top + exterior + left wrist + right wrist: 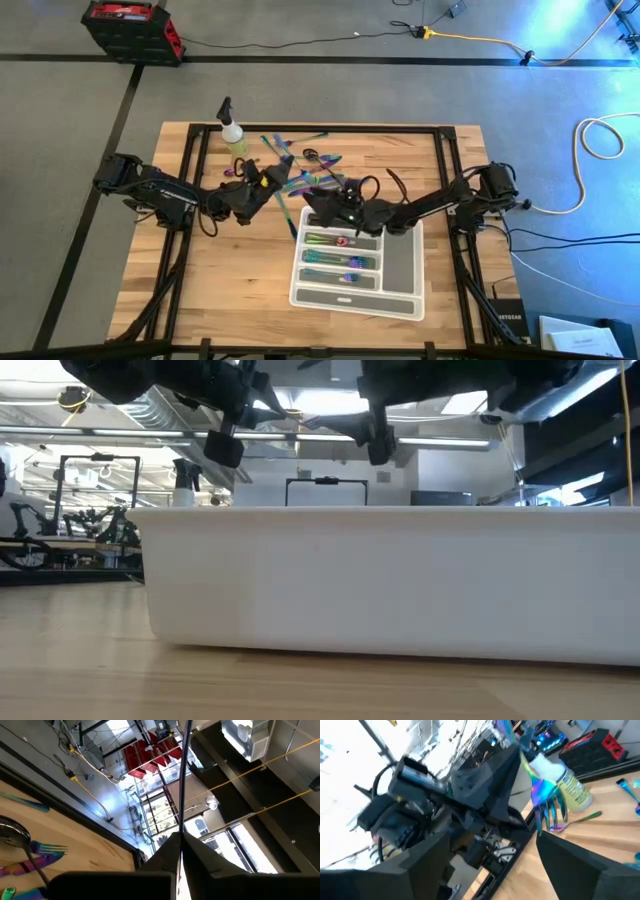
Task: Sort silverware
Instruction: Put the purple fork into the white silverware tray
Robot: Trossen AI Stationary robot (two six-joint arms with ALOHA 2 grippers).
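Observation:
My left gripper (pixel 281 176) is shut on an iridescent fork (pixel 543 795), held above the table beside the silverware pile (pixel 300 160). In its own wrist view the fork shows as a thin dark line (pixel 184 780) running away from the fingertips (pixel 180 840). My right gripper (pixel 500 865) is open and faces the left gripper at close range (pixel 316 203). The fork's tines (pixel 552 820) are close to one of its fingers (pixel 580 865). Several iridescent pieces lie in the white tray (pixel 400 270). My left gripper pinches the fork's handle (pixel 522 760) between its two fingers, which stand about level. The tine end sticks out past the fingers, and the fork is lifted clear of the table. My right gripper's finger is close to the tines; I cannot tell whether it touches them.
A yellow-green spray bottle (pixel 233 135) stands at the far left of the pile. A spoon (pixel 10 832) and another fork (pixel 47 850) lie on the wood beyond my left gripper's fingertips. The tray's white wall (pixel 390 580) stands at the near side. Bare wood (pixel 240 280) lies left of the tray.

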